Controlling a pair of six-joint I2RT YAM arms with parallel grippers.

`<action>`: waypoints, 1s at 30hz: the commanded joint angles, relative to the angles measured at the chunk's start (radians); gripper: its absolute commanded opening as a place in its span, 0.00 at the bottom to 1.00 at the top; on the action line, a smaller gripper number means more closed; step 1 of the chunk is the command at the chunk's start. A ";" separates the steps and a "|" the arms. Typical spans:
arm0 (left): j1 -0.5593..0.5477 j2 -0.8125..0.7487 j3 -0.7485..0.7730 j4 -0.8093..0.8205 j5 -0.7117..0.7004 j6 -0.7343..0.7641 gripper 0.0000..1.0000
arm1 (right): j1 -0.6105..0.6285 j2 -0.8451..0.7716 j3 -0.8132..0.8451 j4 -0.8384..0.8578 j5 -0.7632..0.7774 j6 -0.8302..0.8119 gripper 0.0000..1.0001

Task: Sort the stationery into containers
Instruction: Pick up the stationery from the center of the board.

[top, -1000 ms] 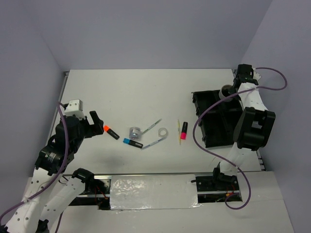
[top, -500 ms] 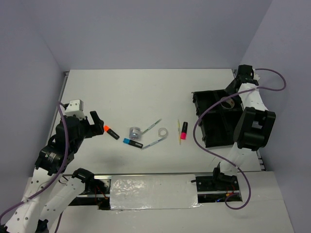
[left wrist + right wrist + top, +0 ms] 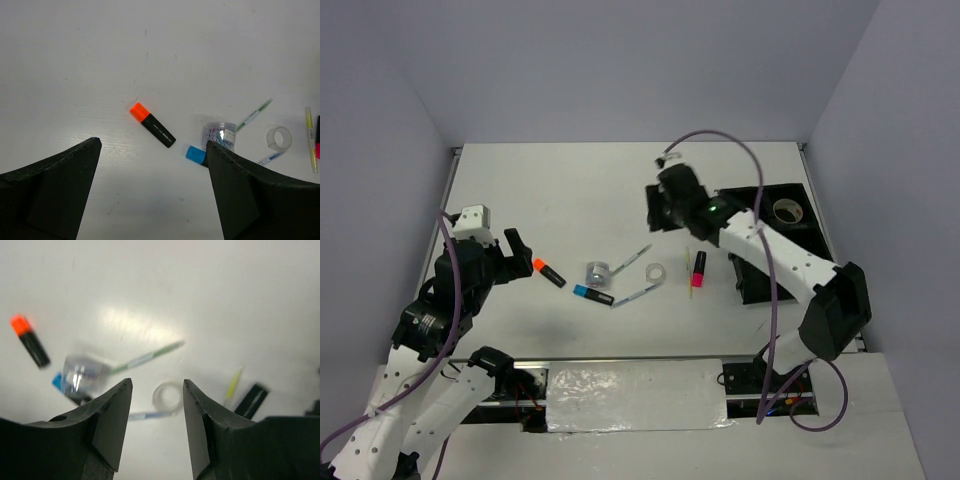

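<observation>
Right tool (image 3: 157,383) has swung off the tray (image 3: 760,195) to mid-table, jaws spread; left tool (image 3: 153,144) stays spread.

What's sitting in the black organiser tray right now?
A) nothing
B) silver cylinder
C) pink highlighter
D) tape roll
D: a tape roll lies in the far-right compartment of the black tray, while the pink highlighter and the silver cylinder are out on the white table.
</observation>
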 commanded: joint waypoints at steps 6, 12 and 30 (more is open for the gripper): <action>-0.006 0.015 0.009 0.024 -0.016 0.003 0.99 | 0.327 0.179 -0.012 -0.114 0.233 0.124 0.56; -0.006 0.010 0.007 0.027 -0.011 0.005 0.99 | 0.359 0.230 -0.070 -0.086 0.207 0.114 0.54; -0.006 0.021 0.007 0.027 -0.010 0.003 0.99 | 0.273 0.334 -0.086 -0.012 0.212 0.155 0.47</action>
